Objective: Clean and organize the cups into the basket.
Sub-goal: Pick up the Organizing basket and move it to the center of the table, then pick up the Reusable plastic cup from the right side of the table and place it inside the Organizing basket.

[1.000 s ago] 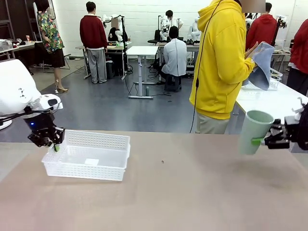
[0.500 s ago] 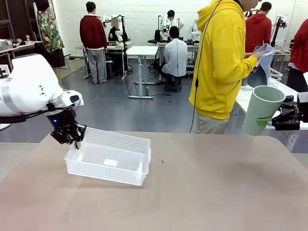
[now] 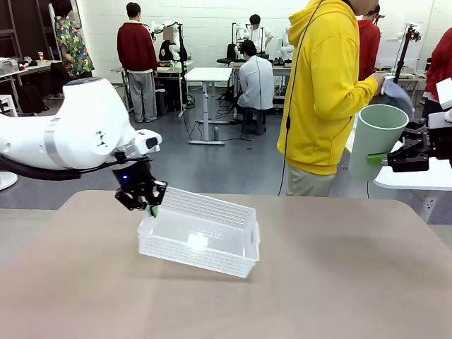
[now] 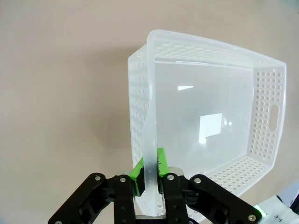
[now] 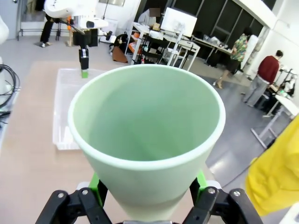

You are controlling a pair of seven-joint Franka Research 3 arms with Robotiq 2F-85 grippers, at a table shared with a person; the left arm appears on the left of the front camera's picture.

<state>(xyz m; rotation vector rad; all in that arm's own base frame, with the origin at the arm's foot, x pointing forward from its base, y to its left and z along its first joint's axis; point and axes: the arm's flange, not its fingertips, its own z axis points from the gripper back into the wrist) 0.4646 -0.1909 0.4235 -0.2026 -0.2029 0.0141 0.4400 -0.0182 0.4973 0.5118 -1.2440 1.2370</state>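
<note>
Front view: across the table [image 3: 339,282], you have the basket [image 3: 201,233] left of centre and tilted, its rim pinched between the fingers of the left gripper [image 3: 152,210]. Well apart, at the right edge, your right gripper [image 3: 378,159] clamps the mint cup [image 3: 376,138] upright, mouth up. The basket lies to the cup's left, so the carry likely runs that way.
</note>
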